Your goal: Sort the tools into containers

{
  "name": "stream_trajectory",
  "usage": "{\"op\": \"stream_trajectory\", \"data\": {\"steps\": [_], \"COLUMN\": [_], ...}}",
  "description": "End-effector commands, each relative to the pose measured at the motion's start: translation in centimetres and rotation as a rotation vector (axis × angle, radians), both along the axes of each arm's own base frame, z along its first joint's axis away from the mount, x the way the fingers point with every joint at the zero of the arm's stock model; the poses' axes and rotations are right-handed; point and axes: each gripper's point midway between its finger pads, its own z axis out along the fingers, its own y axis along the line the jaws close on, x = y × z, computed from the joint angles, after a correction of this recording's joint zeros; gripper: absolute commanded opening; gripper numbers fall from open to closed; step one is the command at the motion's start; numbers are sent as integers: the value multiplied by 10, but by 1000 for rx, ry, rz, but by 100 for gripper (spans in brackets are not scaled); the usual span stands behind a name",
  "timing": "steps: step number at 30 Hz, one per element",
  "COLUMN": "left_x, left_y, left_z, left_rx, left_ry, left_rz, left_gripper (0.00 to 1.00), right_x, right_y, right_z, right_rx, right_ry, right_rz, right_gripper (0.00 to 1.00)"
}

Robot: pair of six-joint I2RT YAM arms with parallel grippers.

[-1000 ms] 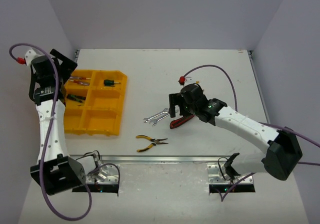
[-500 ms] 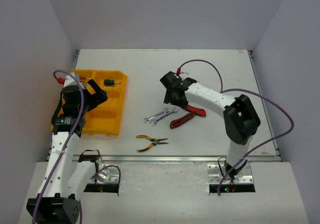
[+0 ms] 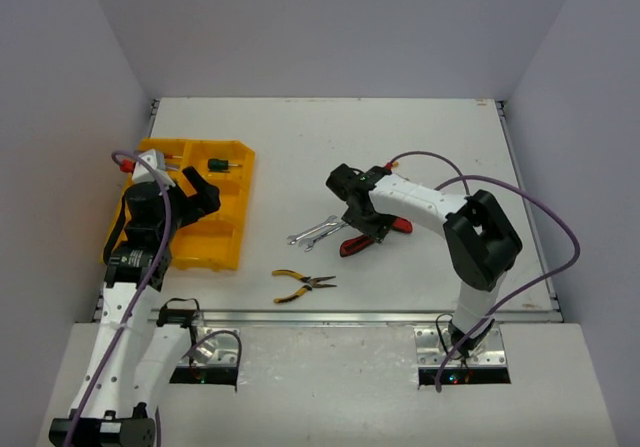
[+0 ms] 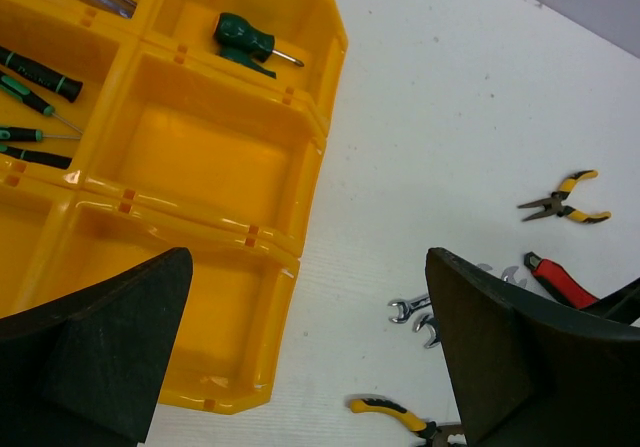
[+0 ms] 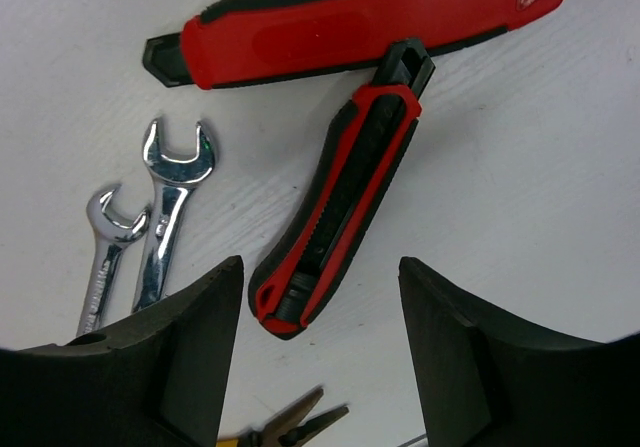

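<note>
The left arm [image 3: 118, 312] and the right arm [image 3: 420, 201] are made of white tube parts with big black joints [image 3: 480, 235]. A thin purple cable [image 3: 422, 153] runs along each arm. The left one has a small red plug [image 3: 126, 166]. Each arm stands on a shiny metal base [image 3: 490, 353]. The fingers [image 5: 170, 367] are thick, black and blunt.
</note>
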Motion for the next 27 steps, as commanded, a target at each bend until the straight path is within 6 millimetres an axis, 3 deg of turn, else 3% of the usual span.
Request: {"op": "stream_trajectory", "data": {"steps": [1,6,10,13,14,15,18,22,23,24,26,27], "left_x": [3,4,5,6,7,7,8,8,8,3,-6,-5], "left_y": [-3,-12,-13,-14,-16,-19,-33,-81,-106,-121,-151,-158], "left_z": [12,9,6,4,3,3,5,11,23,19,21,26], "left_rx": [13,10,9,7,3,-2,-31,-206,-310,-385,-548,-564], "left_ry": [-56,-43,-31,-21,-18,-15,-11,-25,-70,-73,-66,-96], "left_rz": [-20,-54,-60,-65,-76,-94,-167,-387,-511,-593,-728,-761], "left_gripper": [100,100,100,100,100,100,100,100,100,100,100,100], "right_x": [-2,4,-5,-15,-15,-14,-10,-2,7,9,10,8], "right_y": [-3,-1,-3,-9,-9,-9,-5,2,16,26,77,90], "right_z": [-26,-44,-58,-63,-59,-53,-28,22,39,54,95,111], "right_rx": [10,43,58,60,71,85,136,172,205,239,369,374], "right_ry": [27,15,33,48,34,19,-46,-194,-278,-345,-542,-639], "right_rz": [-87,-79,-84,-114,-126,-125,-60,123,271,399,828,987], "right_gripper": [65,65,61,26,6,0,0,0,0,0,0,0]}}
